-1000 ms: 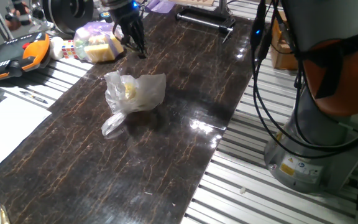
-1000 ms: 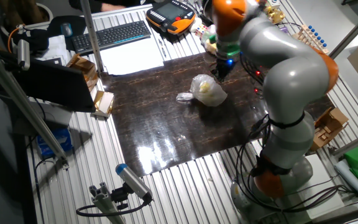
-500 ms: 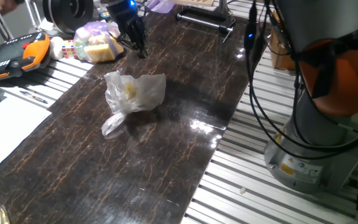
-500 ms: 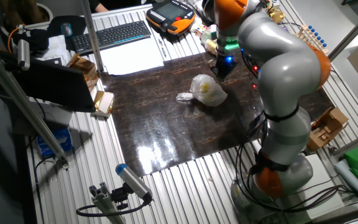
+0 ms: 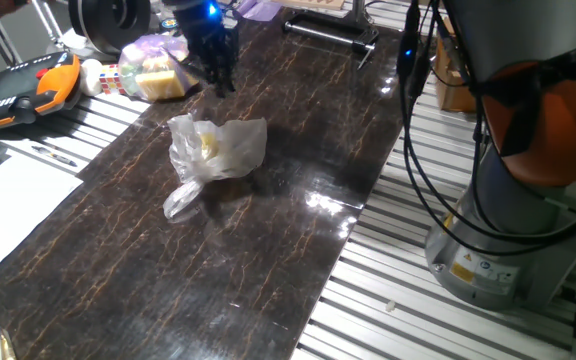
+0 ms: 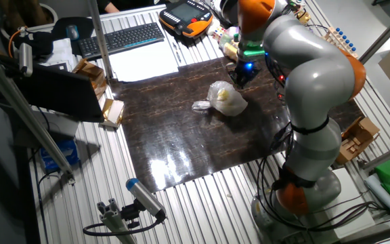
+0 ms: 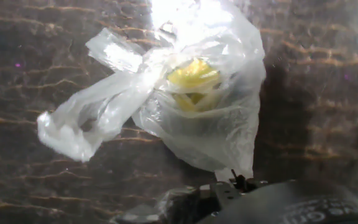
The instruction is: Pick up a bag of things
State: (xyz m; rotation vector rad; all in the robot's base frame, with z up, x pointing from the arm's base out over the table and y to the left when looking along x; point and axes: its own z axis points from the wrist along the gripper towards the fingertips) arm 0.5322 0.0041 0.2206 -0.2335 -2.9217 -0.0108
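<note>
The bag of things (image 5: 218,148) is a small clear whitish plastic bag with pale yellow pieces inside and a twisted tail. It lies on the dark marbled tabletop (image 5: 268,240). It also shows in the other fixed view (image 6: 226,99) and fills the hand view (image 7: 197,93), tail to the left. My gripper (image 5: 220,78) hangs above the table beyond the bag, apart from it, near the table's far end. It also shows in the other fixed view (image 6: 240,76). Its fingers are almost shut and hold nothing.
A purple-tinted bag with a yellow block (image 5: 158,65) lies just left of the gripper. An orange teach pendant (image 5: 18,90), a keyboard (image 6: 124,37) and white paper (image 5: 8,200) lie off the table's left side. The robot base (image 5: 508,200) stands to the right.
The gripper has turned about its own axis above the far end of the table. The bag has not moved.
</note>
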